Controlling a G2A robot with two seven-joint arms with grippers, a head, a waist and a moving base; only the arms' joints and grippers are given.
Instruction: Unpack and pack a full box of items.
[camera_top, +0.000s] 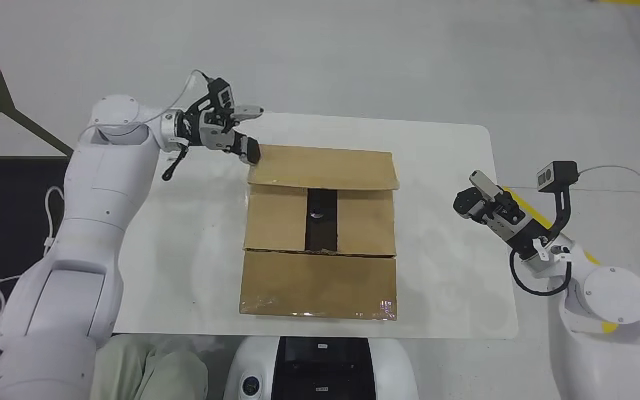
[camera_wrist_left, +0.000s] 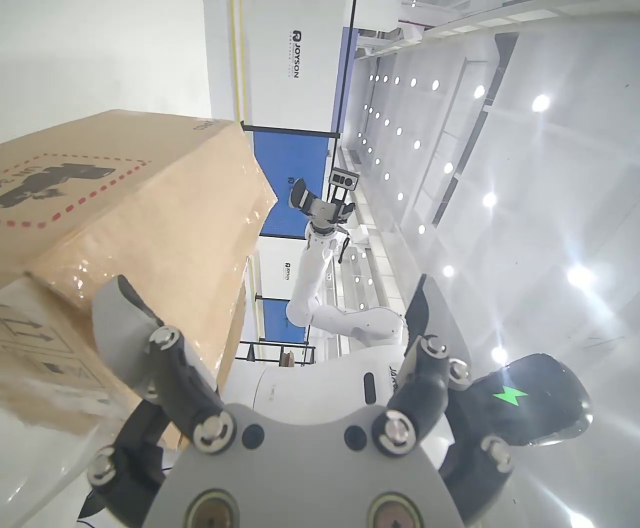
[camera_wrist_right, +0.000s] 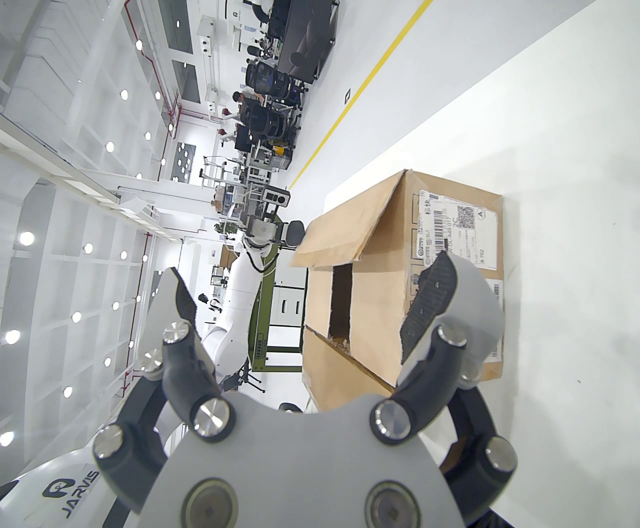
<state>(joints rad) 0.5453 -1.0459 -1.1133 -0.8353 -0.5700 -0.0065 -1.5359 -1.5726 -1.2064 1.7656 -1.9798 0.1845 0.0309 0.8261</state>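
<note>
My left hand (camera_top: 252, 132) gapes empty at the far left corner of the box (camera_top: 320, 275). My right hand (camera_top: 470, 192), also wide and empty, hangs off its other side. The box sits mid-way on the glossy white worktop (camera_top: 445, 170), with pale grey floor (camera_top: 400, 50) beyond.

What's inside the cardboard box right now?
The cardboard box is mostly closed. Its narrow gap shows a dark interior with one small pale glint; the flaps cover everything else.

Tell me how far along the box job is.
Early. Done: the box has both outer flaps folded out. In hand: the open left gripper sits at a corner of the far flap; the right gripper hangs open apart from it. Left: the inner flaps, then unpacking and repacking.
</note>
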